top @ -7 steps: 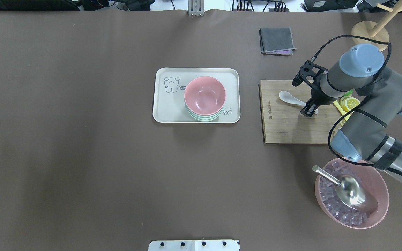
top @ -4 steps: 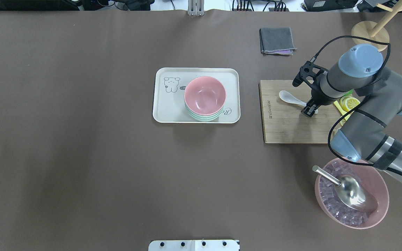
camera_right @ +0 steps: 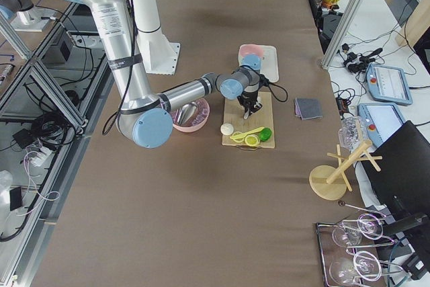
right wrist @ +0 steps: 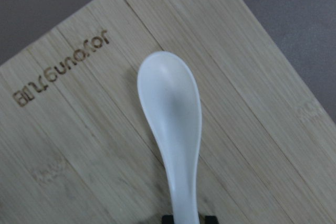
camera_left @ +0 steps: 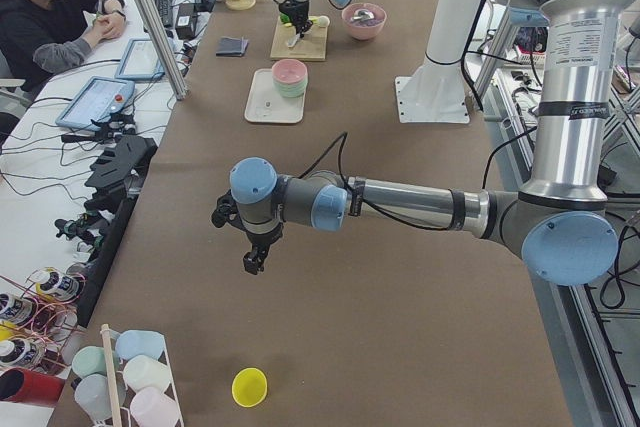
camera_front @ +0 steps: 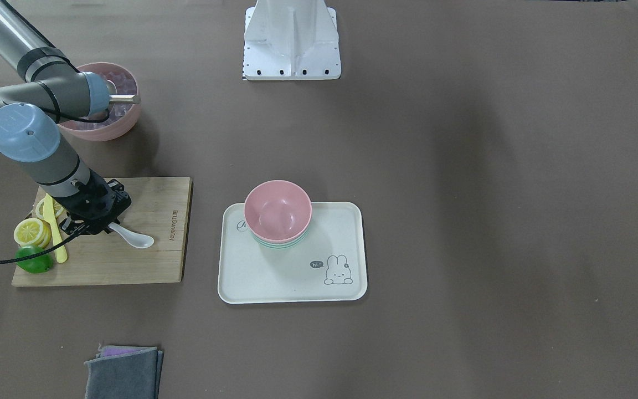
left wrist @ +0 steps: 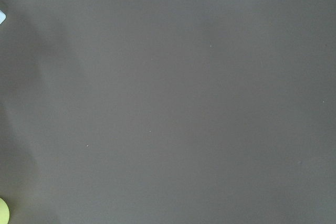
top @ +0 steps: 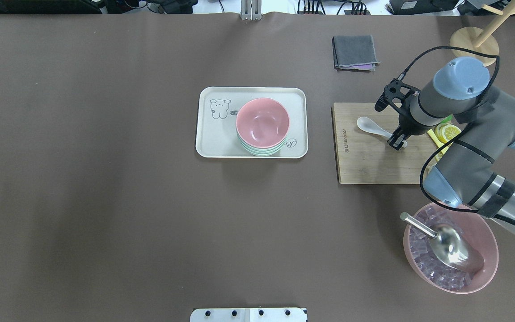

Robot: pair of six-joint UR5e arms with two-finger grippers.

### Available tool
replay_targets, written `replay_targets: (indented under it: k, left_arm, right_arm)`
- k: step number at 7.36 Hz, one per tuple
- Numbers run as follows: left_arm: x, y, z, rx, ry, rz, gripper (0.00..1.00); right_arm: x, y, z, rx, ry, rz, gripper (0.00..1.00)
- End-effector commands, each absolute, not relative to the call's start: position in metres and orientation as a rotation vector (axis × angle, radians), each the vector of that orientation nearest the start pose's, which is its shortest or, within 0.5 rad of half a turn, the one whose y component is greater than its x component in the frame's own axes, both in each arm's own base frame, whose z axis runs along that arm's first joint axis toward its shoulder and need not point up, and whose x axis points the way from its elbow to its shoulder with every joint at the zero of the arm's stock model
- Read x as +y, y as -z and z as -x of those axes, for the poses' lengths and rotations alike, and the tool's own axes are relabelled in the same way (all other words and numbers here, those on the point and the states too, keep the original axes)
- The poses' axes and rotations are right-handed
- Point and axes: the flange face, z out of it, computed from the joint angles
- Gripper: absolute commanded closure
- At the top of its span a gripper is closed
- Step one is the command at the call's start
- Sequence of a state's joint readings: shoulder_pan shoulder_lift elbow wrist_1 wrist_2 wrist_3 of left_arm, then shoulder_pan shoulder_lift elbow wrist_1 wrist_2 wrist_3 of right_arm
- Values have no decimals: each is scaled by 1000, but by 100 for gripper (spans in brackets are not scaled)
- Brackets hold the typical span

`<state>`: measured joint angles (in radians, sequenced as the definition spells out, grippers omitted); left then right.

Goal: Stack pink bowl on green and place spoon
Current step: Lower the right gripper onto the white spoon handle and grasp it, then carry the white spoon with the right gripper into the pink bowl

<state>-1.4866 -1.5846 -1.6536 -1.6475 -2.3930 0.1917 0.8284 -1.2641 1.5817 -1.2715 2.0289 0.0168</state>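
The pink bowl (top: 262,123) sits nested on a stack of green bowls (top: 259,151) on the right part of the cream tray (top: 215,134). The white spoon (top: 369,125) lies on the wooden cutting board (top: 365,165), bowl end pointing toward the tray. My right gripper (top: 397,143) points down over the spoon's handle end and is closing on it. In the right wrist view the handle (right wrist: 184,192) runs between the two black fingertips. My left gripper (camera_left: 253,262) hangs over bare table far from the tray; I cannot tell if it is open or shut.
Lemon slices and a yellow knife (top: 446,132) lie at the board's right edge. A large pink bowl of ice with a metal scoop (top: 449,248) stands near the right arm. A grey cloth (top: 355,52) and a wooden stand (top: 474,42) are at the back right.
My right gripper's fingers have drawn closer together around the spoon's handle. The spoon, the bowls and the tray have not moved.
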Motion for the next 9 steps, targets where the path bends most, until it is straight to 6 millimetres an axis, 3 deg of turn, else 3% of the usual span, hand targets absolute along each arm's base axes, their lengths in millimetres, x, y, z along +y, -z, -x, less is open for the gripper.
replay_targets:
  k: [1, 4, 5, 6, 7, 8, 9]
  left_arm:
    - [-509, -599, 17, 814, -331, -208, 1]
    - [-509, -598, 18, 814, -327, -209, 1]
    - [-509, -600, 19, 811, -320, -203, 1]
    - [-491, -615, 25, 812, -296, -178, 1]
    - [-487, -618, 45, 807, -256, -189, 1]
    - [-485, -618, 49, 808, -248, -191, 1]
    - [-485, -618, 49, 808, -247, -191, 1]
  right_arm:
    - [-529, -459, 362, -656, 829, -414, 100]
    - [-544, -436, 348, -710, 758, -416, 100]
    - [-549, -419, 348, -748, 700, -404, 100]
    - [-552, -399, 351, -763, 629, -380, 100]
    - [-550, -359, 352, -779, 536, -339, 100]
    - [-543, -310, 354, -785, 447, -281, 100]
    - [-536, -255, 371, -796, 356, -212, 100]
